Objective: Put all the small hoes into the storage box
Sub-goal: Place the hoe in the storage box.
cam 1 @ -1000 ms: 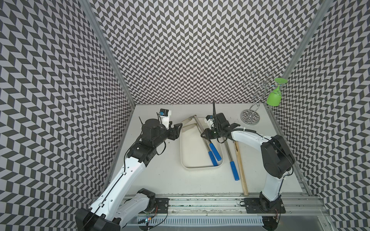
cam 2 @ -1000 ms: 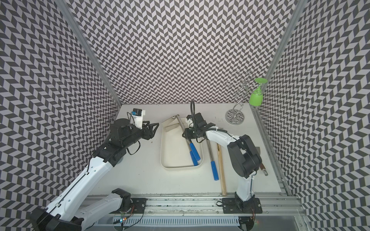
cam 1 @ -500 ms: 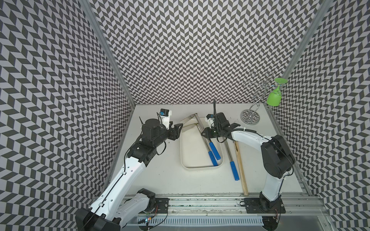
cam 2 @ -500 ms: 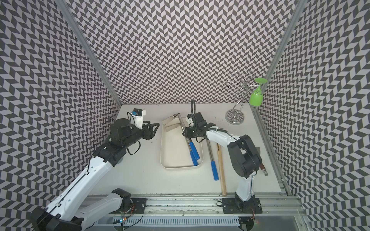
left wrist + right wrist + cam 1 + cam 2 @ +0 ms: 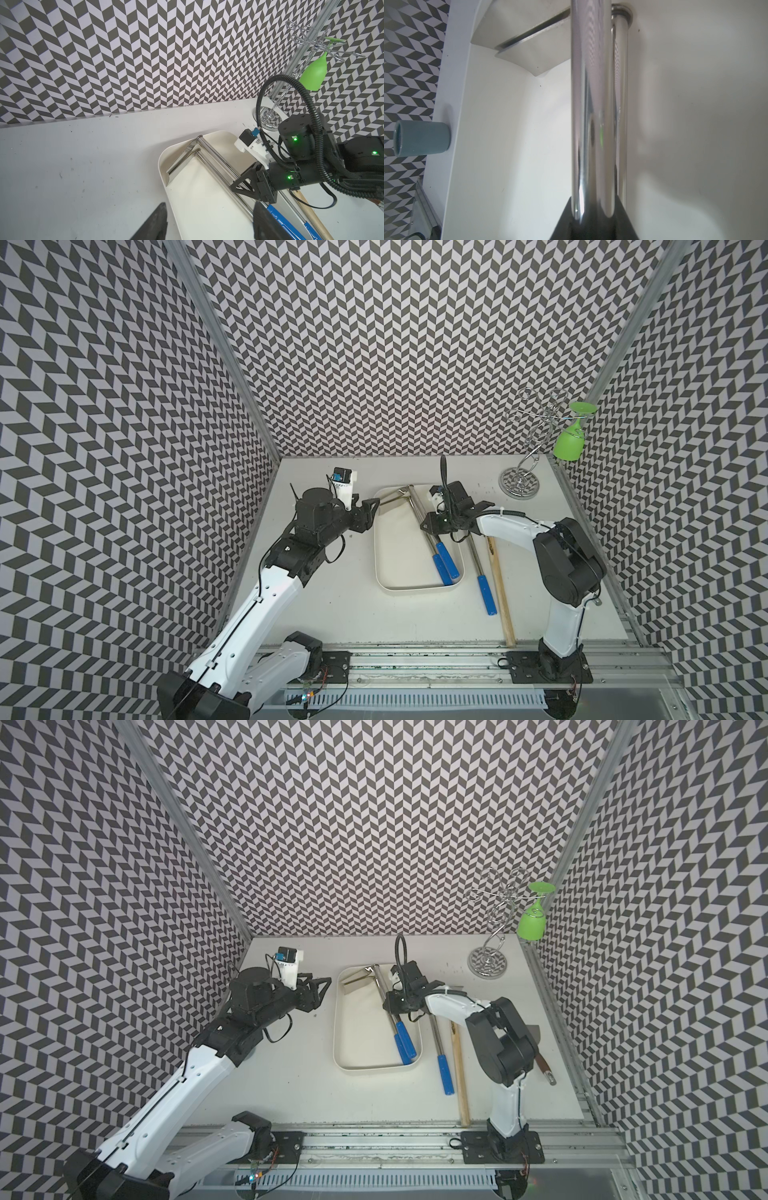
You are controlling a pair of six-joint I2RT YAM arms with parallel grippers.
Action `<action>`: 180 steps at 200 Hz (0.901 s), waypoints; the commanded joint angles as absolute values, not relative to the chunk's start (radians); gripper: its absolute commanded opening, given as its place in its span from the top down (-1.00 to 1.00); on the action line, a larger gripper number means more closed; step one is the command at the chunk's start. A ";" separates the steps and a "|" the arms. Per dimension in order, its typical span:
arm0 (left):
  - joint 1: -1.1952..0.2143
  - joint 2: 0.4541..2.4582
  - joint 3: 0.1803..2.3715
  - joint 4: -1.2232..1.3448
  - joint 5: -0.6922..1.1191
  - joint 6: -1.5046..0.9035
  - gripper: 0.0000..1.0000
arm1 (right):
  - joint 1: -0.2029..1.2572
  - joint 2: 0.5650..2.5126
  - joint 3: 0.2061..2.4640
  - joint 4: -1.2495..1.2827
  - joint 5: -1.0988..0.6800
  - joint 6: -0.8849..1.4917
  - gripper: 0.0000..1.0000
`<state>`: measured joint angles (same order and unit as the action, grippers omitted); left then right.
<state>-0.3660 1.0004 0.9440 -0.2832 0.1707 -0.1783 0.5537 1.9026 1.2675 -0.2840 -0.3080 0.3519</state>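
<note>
Jaws of the right gripper (image 5: 428,526) are clamped on the chrome shaft of the small hoe (image 5: 417,502), seen inside the storage box (image 5: 376,547). Its long axis is laid lengthwise, blade toward the far-left corner, blue handle near-right. The left gripper (image 5: 370,508) is held apart, empty.

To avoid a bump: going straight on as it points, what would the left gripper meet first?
Likely the box rim, just ahead; height is unclear, so perhaps the hoe blade beyond.

The small hoe (image 5: 589,104) has a mirror-polished metal shaft; the storage box (image 5: 508,124) seems smooth matt plastic.
</note>
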 commanded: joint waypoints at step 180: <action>-0.359 1.004 0.937 -0.254 0.180 -0.187 -0.32 | 0.557 1.900 1.302 -0.276 -0.244 0.325 0.06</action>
